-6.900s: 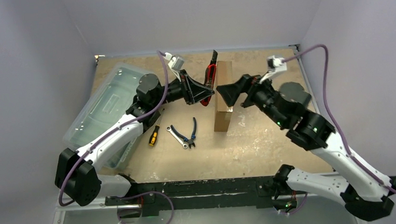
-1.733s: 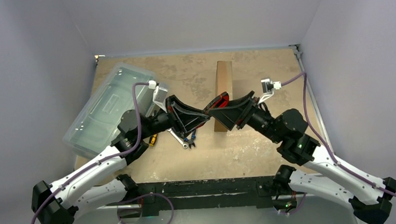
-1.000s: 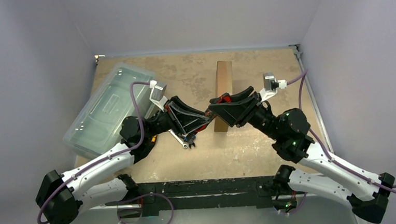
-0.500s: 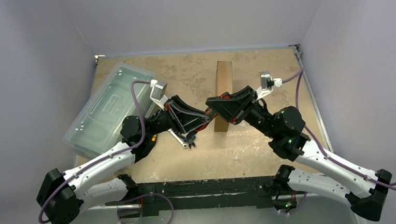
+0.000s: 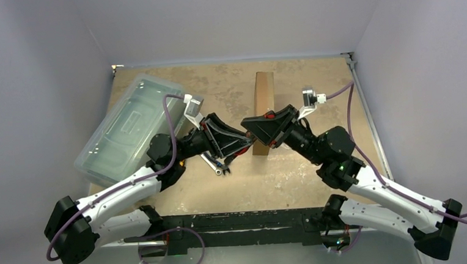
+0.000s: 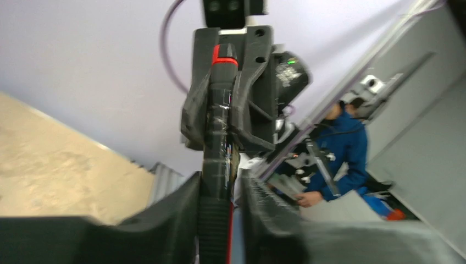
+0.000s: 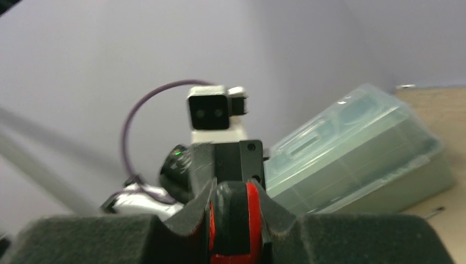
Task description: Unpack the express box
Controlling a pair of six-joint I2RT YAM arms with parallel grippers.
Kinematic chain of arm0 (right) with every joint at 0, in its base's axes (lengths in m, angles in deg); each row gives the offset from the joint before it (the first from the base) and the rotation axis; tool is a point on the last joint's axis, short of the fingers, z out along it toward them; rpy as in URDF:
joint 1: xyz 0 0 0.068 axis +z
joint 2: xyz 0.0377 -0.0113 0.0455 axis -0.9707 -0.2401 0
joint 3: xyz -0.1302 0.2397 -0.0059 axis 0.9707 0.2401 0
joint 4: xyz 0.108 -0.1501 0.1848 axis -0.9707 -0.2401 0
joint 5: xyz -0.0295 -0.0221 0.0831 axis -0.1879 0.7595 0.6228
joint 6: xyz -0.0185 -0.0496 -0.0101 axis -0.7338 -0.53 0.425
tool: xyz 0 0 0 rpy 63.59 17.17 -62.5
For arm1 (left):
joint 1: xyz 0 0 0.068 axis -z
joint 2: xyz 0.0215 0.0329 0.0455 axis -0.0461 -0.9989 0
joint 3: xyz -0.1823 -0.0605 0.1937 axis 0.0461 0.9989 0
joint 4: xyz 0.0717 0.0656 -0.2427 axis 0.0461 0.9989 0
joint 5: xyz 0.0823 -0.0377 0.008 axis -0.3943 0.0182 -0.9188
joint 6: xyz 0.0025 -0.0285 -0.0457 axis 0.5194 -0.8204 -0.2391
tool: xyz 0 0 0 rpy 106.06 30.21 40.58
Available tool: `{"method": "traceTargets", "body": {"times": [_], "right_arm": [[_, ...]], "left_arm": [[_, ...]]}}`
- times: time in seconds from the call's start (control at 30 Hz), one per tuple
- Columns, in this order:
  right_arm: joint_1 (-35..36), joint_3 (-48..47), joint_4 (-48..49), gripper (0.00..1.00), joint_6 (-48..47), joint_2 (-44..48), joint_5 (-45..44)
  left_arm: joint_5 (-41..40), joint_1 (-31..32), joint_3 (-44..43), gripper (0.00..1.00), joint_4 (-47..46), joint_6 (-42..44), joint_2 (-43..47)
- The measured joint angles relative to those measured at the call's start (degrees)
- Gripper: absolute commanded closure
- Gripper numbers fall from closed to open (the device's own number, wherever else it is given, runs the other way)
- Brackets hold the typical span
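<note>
1. A greenish bin is being shown at left, with no readable label.
2. A red-black tool is being clamped by left gripper and right gripper; its print is blurred.
3. The cardboard box, standing on edge behind them, is being partly hidden.

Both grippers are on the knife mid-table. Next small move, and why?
Probably open the left gripper slightly and back it off. The red-and-black utility knife spans both grippers, and the right gripper looks clamped on its far end, so this reads as a handover. The right one also sits nearer the express box, which stands on edge.
</note>
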Motion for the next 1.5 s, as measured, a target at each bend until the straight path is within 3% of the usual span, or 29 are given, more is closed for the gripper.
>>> {"method": "traceTargets", "body": {"times": [0.1, 0.2, 0.43, 0.6, 0.67, 0.77, 0.97, 1.17, 1.5], "right_arm": [[0.3, -3.2, -10.6, 1.0, -3.0, 0.7, -6.1], [0.0, -10.8, -25.1, 1.0, -7.1, -0.6, -16.2], [0.0, -21.0, -49.2, 1.0, -14.2, -0.6, -36.8], [0.0, -24.7, -60.8, 1.0, -16.0, -2.3, -47.6], [-0.7, -24.3, -61.6, 1.0, -16.1, -2.7, -50.3], [-6.3, -19.0, -56.8, 1.0, -17.5, -2.3, -47.4], [-23.2, -14.9, -51.6, 1.0, -18.8, -10.5, -36.1], [-24.4, -14.9, -48.8, 1.0, -20.7, -22.4, -28.0], [-25.5, -13.3, -42.6, 1.0, -20.1, -23.3, -18.7]], "left_arm": [[-2.2, 0.2, -0.7, 0.35, 8.4, 3.5, 1.5], [-7.7, 0.2, -2.5, 0.28, 21.8, 8.0, 5.2], [-24.8, 0.2, -12.6, 0.21, 49.3, 16.8, 8.7], [-30.4, 0.2, -16.7, 0.22, 58.2, 19.7, 4.1], [-31.0, 0.0, -18.6, 0.27, 59.7, 20.2, 0.1], [-28.5, -1.8, -20.6, 0.36, 59.2, 19.6, -5.7], [-21.9, -10.2, -25.0, 0.39, 58.2, 17.1, -17.8], [-19.7, -14.6, -33.1, 0.38, 59.6, 17.8, -27.3], [-6.7, -15.8, -35.2, 0.34, 49.0, 20.8, -37.9]]}}
